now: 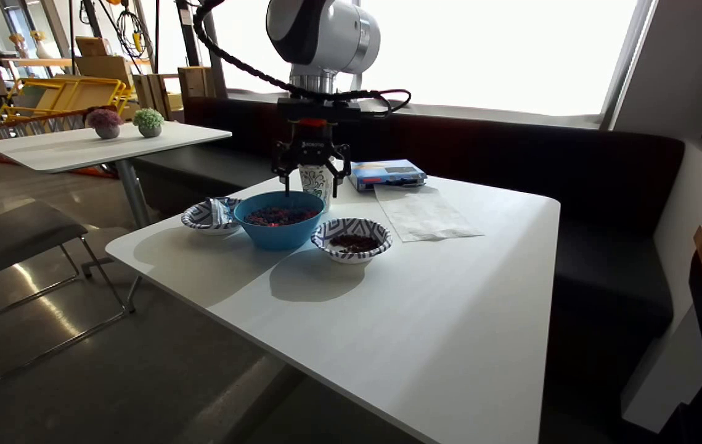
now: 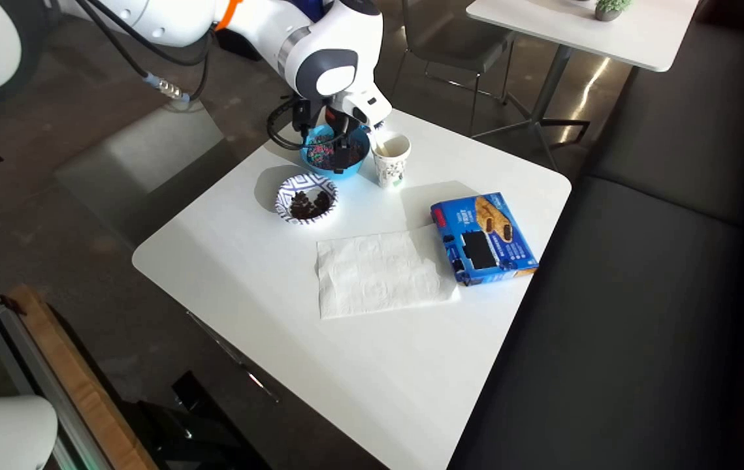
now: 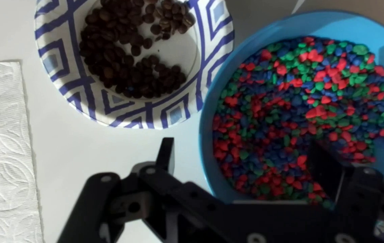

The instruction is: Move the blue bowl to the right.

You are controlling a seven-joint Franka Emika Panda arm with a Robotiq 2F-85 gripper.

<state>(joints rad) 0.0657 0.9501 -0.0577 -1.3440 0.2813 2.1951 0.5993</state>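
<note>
The blue bowl [image 1: 280,237] stands upright on the white table and holds red, green and blue pebbles. It also shows in an exterior view [image 2: 339,173], partly hidden by the arm, and at the right of the wrist view [image 3: 208,141]. My gripper [image 1: 311,194] points down at the bowl's rim, fingers wide apart, with nothing between them gripped. In the wrist view the gripper [image 3: 242,148] straddles the rim: the left finger is outside, over the table, and the right finger is over the pebbles inside. The fingers look apart from the bowl wall.
A patterned paper bowl [image 2: 285,196] with dark beans stands close beside the blue bowl. Another patterned bowl [image 1: 195,216] with a wrapper stands on its far side. A white cup [image 2: 392,171] stands close by. A paper towel [image 2: 381,277] and a blue box [image 2: 486,238] lie farther off.
</note>
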